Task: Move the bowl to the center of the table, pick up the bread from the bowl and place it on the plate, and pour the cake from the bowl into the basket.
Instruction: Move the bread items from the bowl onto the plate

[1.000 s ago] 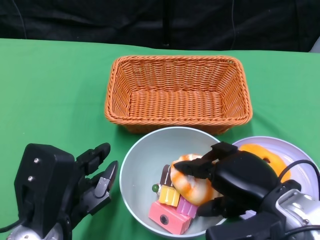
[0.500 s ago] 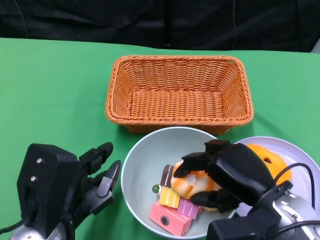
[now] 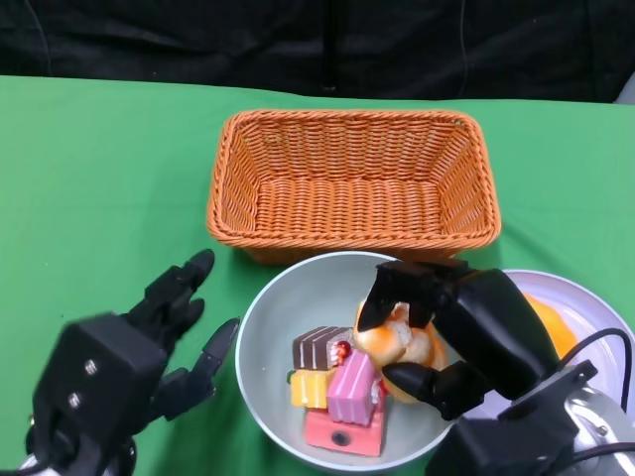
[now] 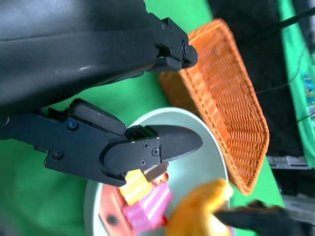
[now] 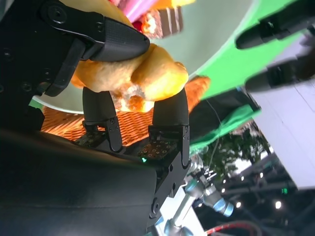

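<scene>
My right hand [image 3: 451, 332] holds the bread [image 3: 399, 342], fingers [image 5: 170, 115] clamped round it, at the lower right of the head view over the right half of the pale bowl [image 3: 288, 312]. The cake pieces [image 3: 332, 392] sit heaped in the bowl's lower middle, just left of the bread. My left hand [image 3: 149, 352], lower left, is spread wide and holds nothing, just beside the bowl's left rim. The orange basket [image 3: 352, 183] stands above the bowl; the plate [image 3: 585, 307] peeks out at right
</scene>
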